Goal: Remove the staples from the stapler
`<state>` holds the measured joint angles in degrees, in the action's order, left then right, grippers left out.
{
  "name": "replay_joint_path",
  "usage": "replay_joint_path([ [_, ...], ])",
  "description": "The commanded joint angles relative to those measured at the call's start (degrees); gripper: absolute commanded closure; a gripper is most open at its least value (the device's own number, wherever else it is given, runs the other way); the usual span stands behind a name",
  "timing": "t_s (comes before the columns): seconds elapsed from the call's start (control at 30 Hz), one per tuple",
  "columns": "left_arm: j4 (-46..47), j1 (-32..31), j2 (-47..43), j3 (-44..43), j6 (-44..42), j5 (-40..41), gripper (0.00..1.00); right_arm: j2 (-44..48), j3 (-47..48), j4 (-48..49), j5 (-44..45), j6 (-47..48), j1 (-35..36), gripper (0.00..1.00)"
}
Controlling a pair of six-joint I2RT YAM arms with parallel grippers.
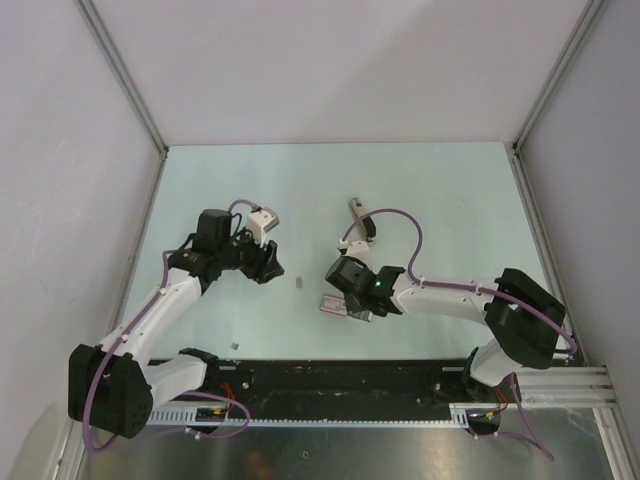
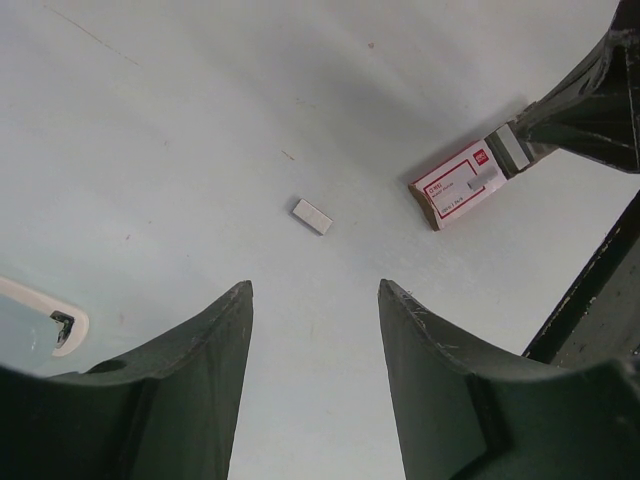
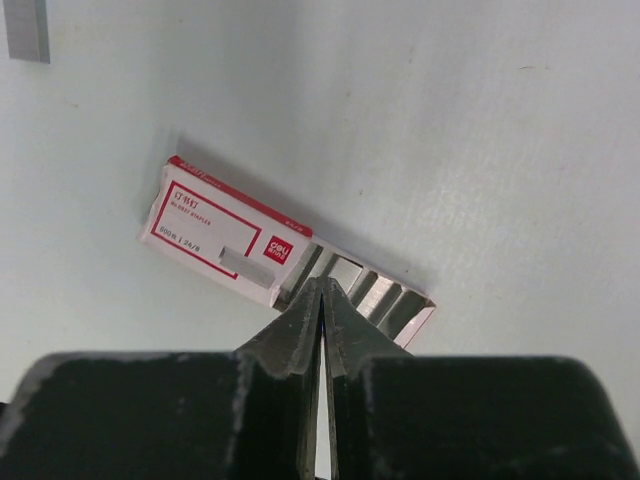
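Observation:
The stapler [image 1: 361, 219], a slim black bar with a pale top, lies at the middle back of the table, behind my right arm and apart from both grippers. A short silvery strip of staples [image 1: 299, 284] [image 2: 312, 216] [image 3: 25, 30] lies flat on the table between the grippers. My left gripper [image 1: 266, 264] [image 2: 315, 290] hangs open just left of that strip, with nothing between its fingers. My right gripper [image 1: 356, 302] [image 3: 322, 286] is shut, its tips meeting over the open ribbed end of the red-and-white box [image 3: 225, 228]. Nothing shows between its tips.
The red-and-white box [image 1: 334, 305] [image 2: 463, 184] lies flat under my right gripper, its drawer of grey ribbed rows [image 3: 372, 292] pulled out. A tiny grey bit [image 1: 235, 345] rests near the front edge. Grey walls enclose the pale green table [image 1: 450, 200] on three sides.

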<state>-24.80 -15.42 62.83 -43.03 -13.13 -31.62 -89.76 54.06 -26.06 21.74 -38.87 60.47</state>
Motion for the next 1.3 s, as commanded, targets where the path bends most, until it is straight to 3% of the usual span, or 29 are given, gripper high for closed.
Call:
replay_joint_path([
  [0.0,-0.34,-0.05,0.24,-1.04,-4.12,-1.3,0.42,1.43,-0.41,0.75,-0.28,0.13,0.71,0.93],
  [0.27,-0.25,-2.8,7.46,-3.52,-10.12,1.7,0.41,3.99,-0.45,2.7,-3.84,1.24,-4.02,0.88],
  [0.6,0.93,-7.45,19.31,-7.89,-16.4,5.42,0.41,9.23,-5.87,1.36,-4.1,-0.09,-5.99,0.88],
  [0.83,0.96,-9.46,25.44,-11.84,-5.79,4.76,0.39,15.11,-8.17,0.87,-3.84,-0.24,-9.0,0.85],
  [1.0,0.5,-9.54,26.86,-11.99,3.42,2.97,0.3,17.84,-9.19,0.9,-3.52,0.02,-10.54,0.8],
  [1.27,0.19,-11.09,29.95,-10.76,13.21,5.4,0.32,18.61,-10.36,2.57,-3.65,0.04,-11.68,0.78],
])
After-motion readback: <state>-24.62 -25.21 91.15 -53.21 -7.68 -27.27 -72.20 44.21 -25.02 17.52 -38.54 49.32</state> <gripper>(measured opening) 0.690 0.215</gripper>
